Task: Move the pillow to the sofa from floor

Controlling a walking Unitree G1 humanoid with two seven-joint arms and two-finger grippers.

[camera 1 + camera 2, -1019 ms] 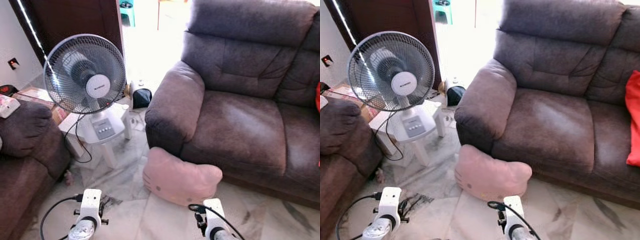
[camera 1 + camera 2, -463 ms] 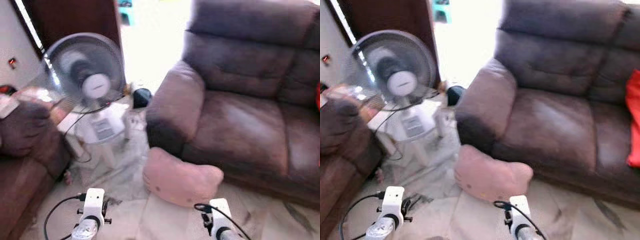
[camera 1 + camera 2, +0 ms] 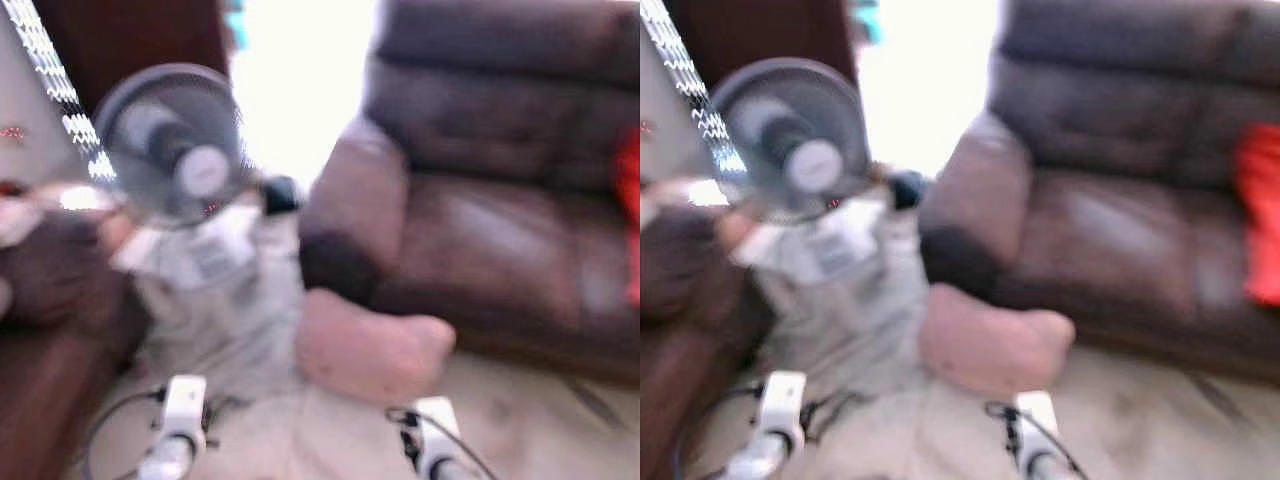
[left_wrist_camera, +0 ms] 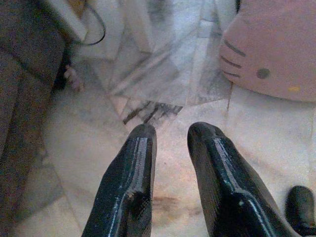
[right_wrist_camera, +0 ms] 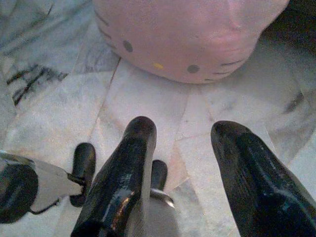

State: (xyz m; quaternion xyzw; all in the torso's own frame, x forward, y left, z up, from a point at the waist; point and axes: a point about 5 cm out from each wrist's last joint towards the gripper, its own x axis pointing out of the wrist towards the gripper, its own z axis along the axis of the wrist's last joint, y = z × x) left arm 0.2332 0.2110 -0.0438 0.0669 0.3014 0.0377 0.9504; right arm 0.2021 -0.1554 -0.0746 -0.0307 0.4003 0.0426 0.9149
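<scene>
Pink cat-face pillow (image 5: 192, 34) on a pale marble floor (image 5: 148, 98), beside a dark brown sofa (image 3: 500, 200).

The pillow is soft pink, with two dark oval eyes, a small yellow nose and dark whisker lines. The floor is white-grey marble with darker grey veining and black streaks. The sofa is dark brown; a red cushion (image 3: 1260, 225) lies on it. A grey fan (image 3: 170, 150) has a white centre and white base. The left pincer (image 4: 170, 133) and right pincer (image 5: 182, 131) both have glossy black fingers.
</scene>
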